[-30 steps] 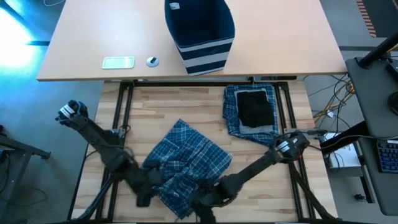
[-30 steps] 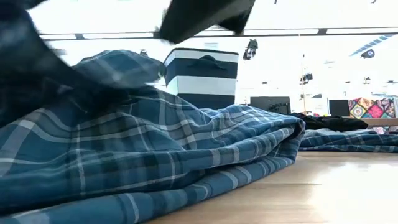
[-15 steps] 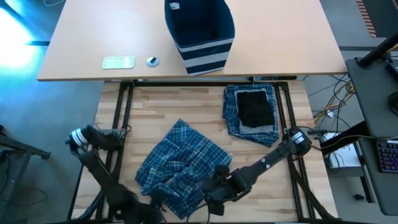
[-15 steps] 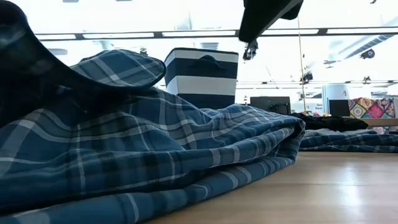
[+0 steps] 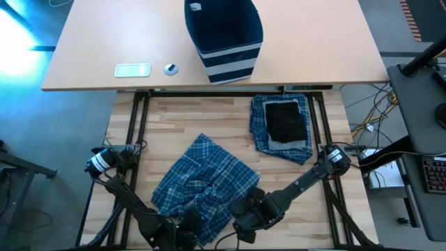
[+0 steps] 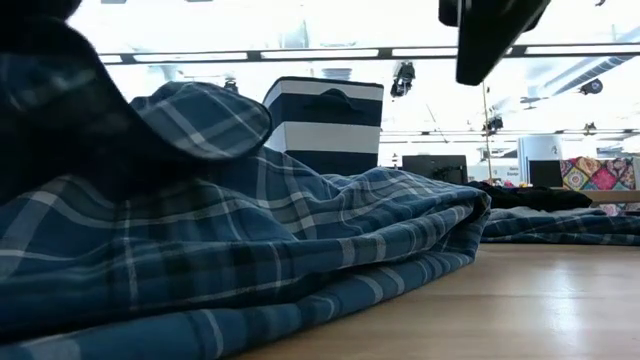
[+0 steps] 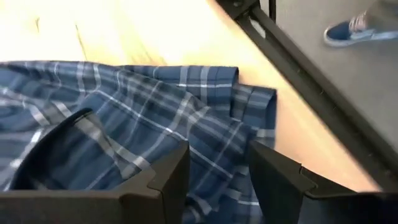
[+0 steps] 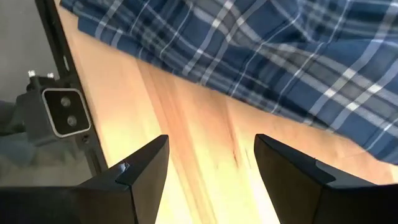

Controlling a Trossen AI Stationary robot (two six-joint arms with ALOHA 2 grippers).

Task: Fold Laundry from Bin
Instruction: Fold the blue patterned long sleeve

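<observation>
Plaid cloth, blue crossed with white, lies rumpled across the near half of the wooden table [image 5: 174,125]: this garment [image 5: 202,185] is the piece in hand, bunched in soft ridges with one flap curled up, and it is not yet squared for folding. Over the last second the left arm has swung from the garment's near-left edge down toward the table's front rim, and the right gripper [image 5: 245,222] has drawn back off the cloth; the plaid's outline looks little altered, so I judge the arms are re-positioning for a fresh grasp, not finishing a fold. Beyond it, near the far right, a folded stack [image 5: 282,129] sits with a black piece uppermost, and the striped navy bin [image 5: 224,35] stands on the farther desk, apparently emptied, though its floor is dim. The left gripper [image 7: 214,180] hovers over the plaid hem, jaws parted with nothing between them; the right gripper's jaws stand wide over bare wood.
</observation>
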